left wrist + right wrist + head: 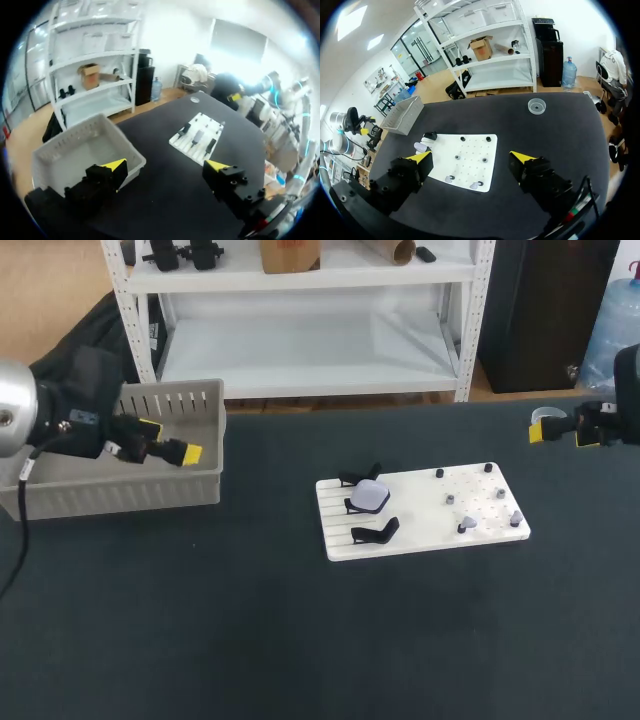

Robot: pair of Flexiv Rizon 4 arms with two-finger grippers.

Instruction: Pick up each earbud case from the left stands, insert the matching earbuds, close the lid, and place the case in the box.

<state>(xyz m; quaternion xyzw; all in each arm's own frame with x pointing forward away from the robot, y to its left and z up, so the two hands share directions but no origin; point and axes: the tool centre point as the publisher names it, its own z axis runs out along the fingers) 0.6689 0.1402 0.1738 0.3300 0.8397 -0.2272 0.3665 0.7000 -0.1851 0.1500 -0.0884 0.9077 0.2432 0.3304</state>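
Fingers of the left gripper (170, 440) stand spread and empty by the grey box (170, 398). On the desk (200, 620), the pale earbud case (371, 496) sits on the middle black stand (352, 504) of the white board (410, 502). The right gripper (567, 433) hangs well apart, fingers also spread, empty. Risk: an off-centre pinch could squirt the rounded case off, or snag neighbouring stands.

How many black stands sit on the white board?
3, in a row along the board's left side: the far stand empty, the middle stand holding an earbud case, the near stand empty.
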